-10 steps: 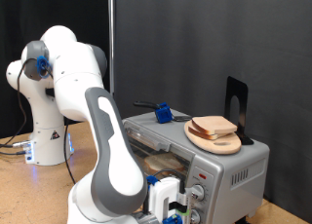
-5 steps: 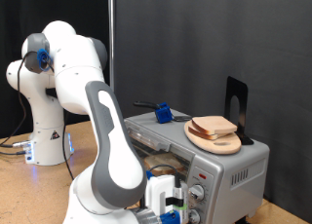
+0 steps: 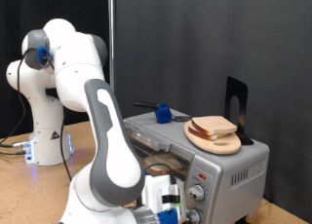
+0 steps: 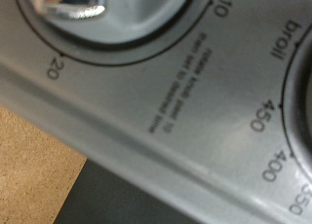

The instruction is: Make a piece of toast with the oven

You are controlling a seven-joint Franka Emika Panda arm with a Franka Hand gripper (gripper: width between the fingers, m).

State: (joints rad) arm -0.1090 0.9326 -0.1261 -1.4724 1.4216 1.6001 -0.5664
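Silver sheet metal fills the wrist view, where printed timer numerals ring a shiny knob (image 4: 68, 5) and temperature marks curve round a second dial (image 4: 302, 107) on the oven's control panel. In the exterior view, reading left to right, the white arm (image 3: 107, 136) bends down over a tan, wood-toned worktop (image 3: 29, 195), and its end effector (image 3: 168, 203) sits low against the front panel of the oven (image 3: 229, 170), just beside the two round knobs (image 3: 198, 195). Whether its fingers are apart or together cannot be told; they are too small and partly hidden. A brownish shape on the wire rack behind the glass is probably the piece of toast (image 3: 161, 166), already inside. On top of the oven, a round light-wood plate (image 3: 214, 138) carries two more pale, tan-crusted slices (image 3: 214, 126), with a blue object (image 3: 163, 114) nearby. Work at the dial appears to be the step in hand; doing it well calls for fingers squarely astride the smooth round knob, turning without slip.
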